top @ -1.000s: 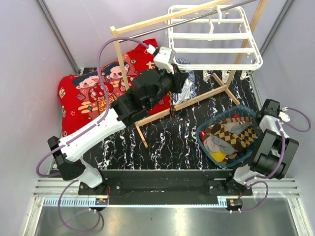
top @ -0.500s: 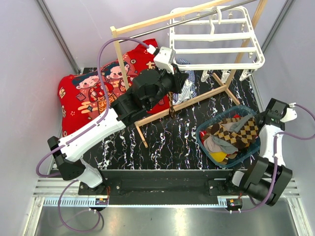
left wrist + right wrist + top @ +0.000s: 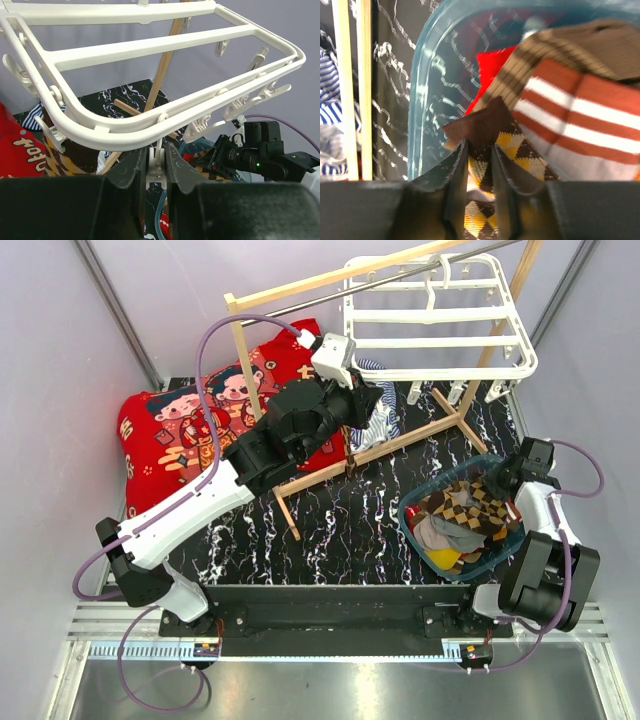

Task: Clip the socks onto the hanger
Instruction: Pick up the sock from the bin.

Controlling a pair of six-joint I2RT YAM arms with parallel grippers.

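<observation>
One white plastic grid hanger (image 3: 150, 47) hangs over the marbled surface (image 3: 350, 510), the left pincer (image 3: 156, 165) clamped on one dangling peg (image 3: 159, 150). The right pincer (image 3: 479, 165) is opening at one diamond-checkered sock (image 3: 487, 125) in the blue tub (image 3: 422, 90), seemingly among several.

Pale lavender-grey walls (image 3: 60, 370) close in on both sides, softly and evenly lit. A slanted metal post (image 3: 117, 305) runs along the upper left corner. The surface (image 3: 340, 525) is black with white marble veining. A light wooden rack (image 3: 300, 283) crosses the upper middle. Along the bottom runs a ribbed aluminium rail (image 3: 90, 625), and below it lies a dull grey metal panel (image 3: 330, 690).
</observation>
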